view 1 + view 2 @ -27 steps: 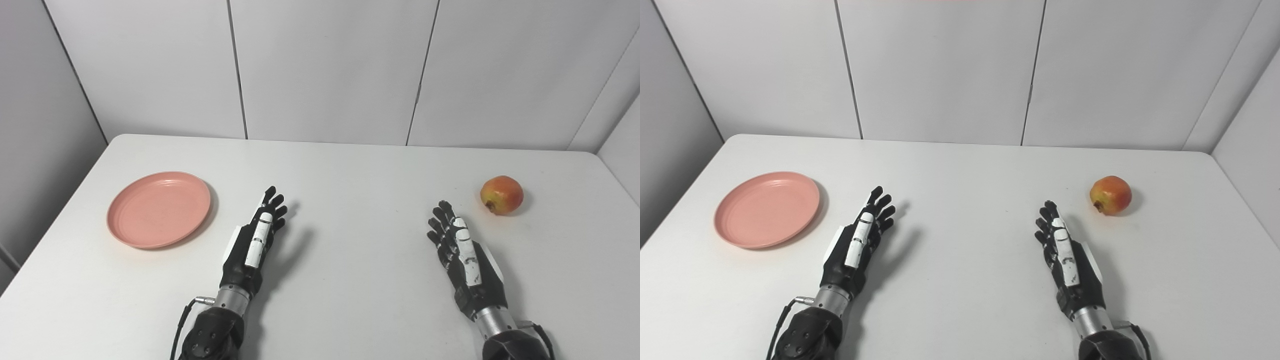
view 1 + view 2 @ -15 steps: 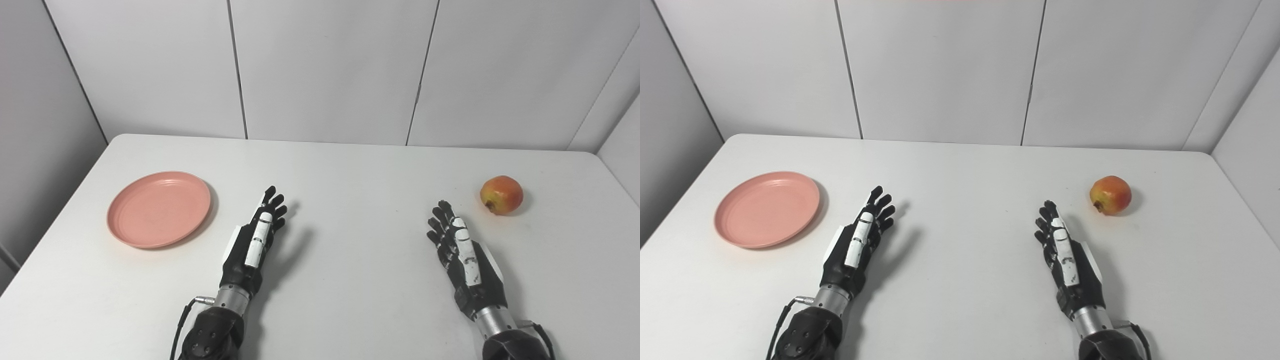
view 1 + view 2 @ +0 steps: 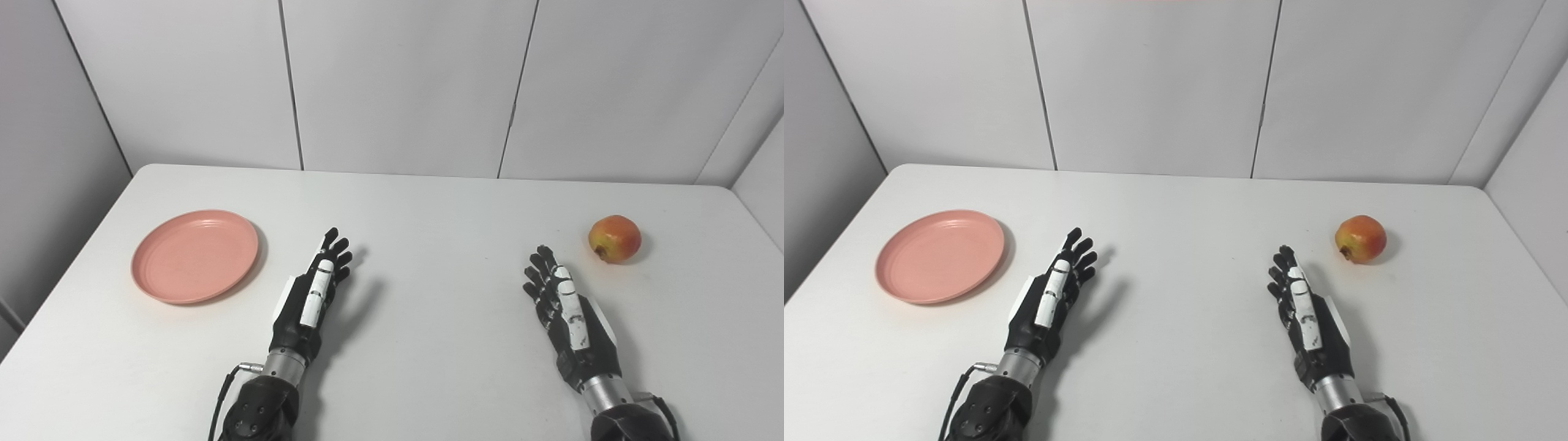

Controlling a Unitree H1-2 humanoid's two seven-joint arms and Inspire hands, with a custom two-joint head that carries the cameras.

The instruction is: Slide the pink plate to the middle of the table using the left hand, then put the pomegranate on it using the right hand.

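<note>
Our left hand (image 3: 311,293) lies low over the worktop (image 3: 429,202) with its fingers stretched out and apart, holding nothing. The pink plate (image 3: 195,255) sits to its left, near the hand but not touching it, well over on the left side of the worktop and not yet in the middle. So we judge that step 1 has not begun: the plate must still be slid to the centre, and step 2 waits on that. Moving right, the middle of the worktop between our hands carries nothing. Our right hand (image 3: 569,312) is likewise spread and empty, and the pomegranate (image 3: 614,238) rests beyond and to the right of its fingertips, near but apart. The worktop is plain white and matte; behind and beside it stand pale grey wall panels with dark seams.
</note>
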